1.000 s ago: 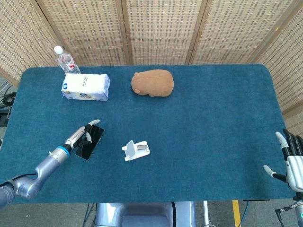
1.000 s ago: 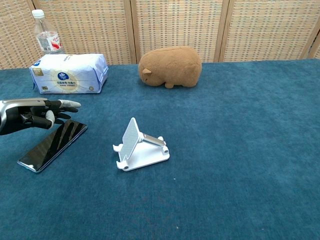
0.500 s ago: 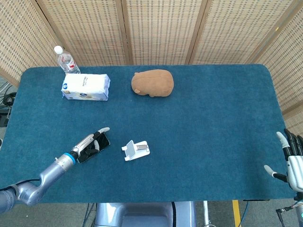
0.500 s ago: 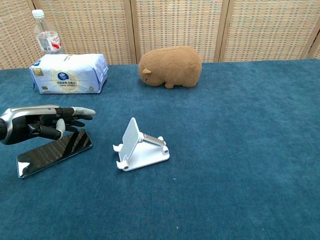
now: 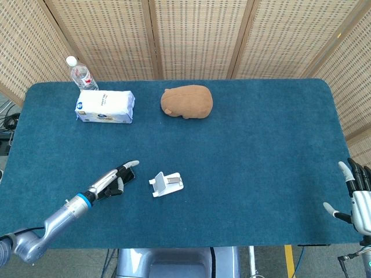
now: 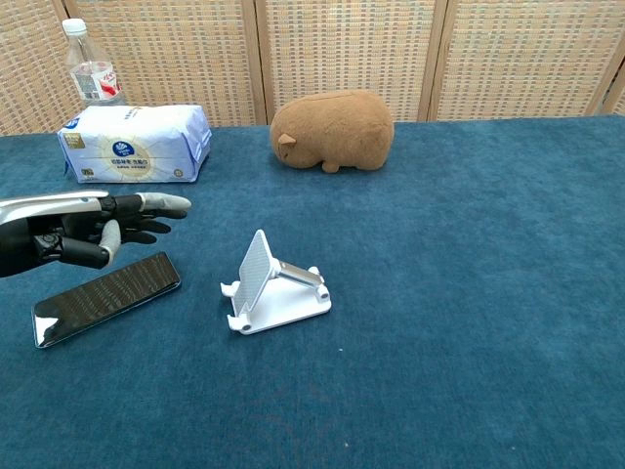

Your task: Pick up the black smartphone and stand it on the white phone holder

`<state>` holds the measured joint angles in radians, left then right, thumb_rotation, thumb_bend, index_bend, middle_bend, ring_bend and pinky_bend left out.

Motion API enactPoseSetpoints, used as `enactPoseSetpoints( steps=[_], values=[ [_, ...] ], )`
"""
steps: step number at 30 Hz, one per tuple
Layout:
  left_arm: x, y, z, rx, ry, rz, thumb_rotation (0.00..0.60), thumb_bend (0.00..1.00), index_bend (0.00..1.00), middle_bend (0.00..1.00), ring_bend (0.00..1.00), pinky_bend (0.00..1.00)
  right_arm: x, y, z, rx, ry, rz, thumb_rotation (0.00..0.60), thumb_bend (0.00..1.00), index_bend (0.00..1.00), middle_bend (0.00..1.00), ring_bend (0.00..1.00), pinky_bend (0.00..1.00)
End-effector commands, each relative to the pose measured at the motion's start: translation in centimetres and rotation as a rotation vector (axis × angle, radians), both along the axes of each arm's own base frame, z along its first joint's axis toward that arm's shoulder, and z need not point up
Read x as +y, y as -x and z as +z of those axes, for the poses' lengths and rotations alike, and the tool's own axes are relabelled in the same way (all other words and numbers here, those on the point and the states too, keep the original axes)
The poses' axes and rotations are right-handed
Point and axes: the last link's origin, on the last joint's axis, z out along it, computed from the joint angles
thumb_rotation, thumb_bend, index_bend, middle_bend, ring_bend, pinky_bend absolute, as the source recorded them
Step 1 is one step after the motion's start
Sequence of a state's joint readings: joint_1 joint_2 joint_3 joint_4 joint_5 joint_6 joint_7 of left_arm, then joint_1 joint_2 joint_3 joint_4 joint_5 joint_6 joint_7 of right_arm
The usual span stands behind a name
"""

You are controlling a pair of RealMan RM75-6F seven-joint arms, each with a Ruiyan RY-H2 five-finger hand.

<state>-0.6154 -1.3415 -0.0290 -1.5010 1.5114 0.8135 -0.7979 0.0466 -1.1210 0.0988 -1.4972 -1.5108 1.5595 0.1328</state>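
Note:
The black smartphone lies flat on the blue table, screen up, left of the white phone holder. In the head view the holder stands near the table's front middle, and my left hand covers most of the phone. My left hand hovers just above the phone's far edge with fingers stretched toward the holder and nothing in its grasp. Seen from the head, that hand reaches in from the front left. My right hand rests off the table's front right corner, fingers apart and empty.
A white and blue tissue pack and a clear water bottle stand at the back left. A brown plush animal lies at the back middle. Wicker screens close off the back.
The phone has turned from pointing away to lying more crosswise. My left hand slid right toward the holder, then lifted off the phone. The right hand stayed put.

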Motion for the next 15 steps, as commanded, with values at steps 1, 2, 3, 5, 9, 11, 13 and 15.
enactPoseSetpoints(
  steps=[1,2,3,5,9,11,13,15],
  values=[
    [0.5,0.8,0.6,0.012,-0.036,0.035,0.6,1.0,0.0,0.0,0.0,0.0,0.0,-0.1,0.0,0.0,-0.003,0.004,0.6,0.1,0.0,0.0,0.0,0.0],
    [0.7,1.0,0.6,0.016,-0.045,0.048,0.6,1.0,0.0,0.0,0.0,0.0,0.0,-0.1,0.0,0.0,-0.003,0.005,0.6,0.1,0.0,0.0,0.0,0.0],
    [1.0,1.4,0.6,0.023,-0.053,0.061,0.6,1.0,0.0,0.0,0.0,0.0,0.0,-0.1,0.0,0.001,-0.003,0.005,0.6,0.1,0.0,0.0,0.0,0.0],
    [1.5,1.8,0.3,0.033,-0.058,0.085,0.6,1.0,0.0,0.0,0.0,0.0,0.0,-0.1,-0.1,0.001,-0.004,0.004,0.6,0.1,0.0,0.0,0.0,0.0],
    [2.1,2.4,-0.7,0.042,-0.043,0.131,0.6,1.0,0.0,0.0,0.0,0.0,0.0,0.0,0.0,0.0,-0.002,0.002,0.6,0.1,0.0,0.0,0.0,0.0],
    [2.4,2.6,-1.3,0.05,-0.037,0.142,0.6,1.0,0.0,0.0,0.0,0.0,0.0,0.0,-0.1,0.0,-0.003,0.0,0.6,0.1,0.0,0.0,0.0,0.0],
    [2.5,2.8,-1.6,0.053,-0.029,0.148,0.6,1.0,0.0,0.0,0.0,0.0,0.0,0.0,-0.1,0.0,-0.003,-0.001,0.6,0.1,0.0,0.0,0.0,0.0],
    [2.5,2.7,-1.8,0.057,-0.025,0.144,0.6,1.0,0.0,0.0,0.0,0.0,-0.1,0.0,-0.1,0.0,-0.003,-0.001,0.6,0.1,0.0,0.0,0.0,0.0]
  ],
)
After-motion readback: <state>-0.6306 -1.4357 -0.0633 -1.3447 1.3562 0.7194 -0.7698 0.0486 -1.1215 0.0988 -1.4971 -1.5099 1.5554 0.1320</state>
